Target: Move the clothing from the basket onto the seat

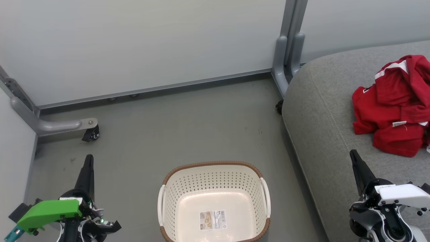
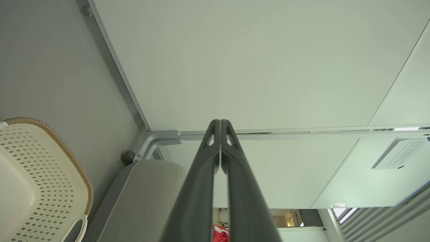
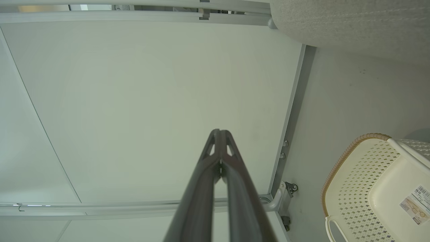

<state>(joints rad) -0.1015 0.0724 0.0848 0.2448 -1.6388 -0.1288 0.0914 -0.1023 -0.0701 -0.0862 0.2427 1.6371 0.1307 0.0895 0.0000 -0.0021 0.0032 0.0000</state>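
Observation:
The red clothing with white trim lies crumpled on the grey seat at the right. On the floor in front of me stands the cream perforated basket with a brown rim, holding nothing but a label. My left gripper is shut at the lower left, well left of the basket, with nothing in it. My right gripper is shut at the lower right over the seat's front part, below the clothing and apart from it. Each wrist view shows its own fingers pressed together: the left gripper and the right gripper.
Pale partition panels close off the back and left. Their grey feet with castors stand at the left and by the seat's corner. Grey floor lies open between the basket and the panels.

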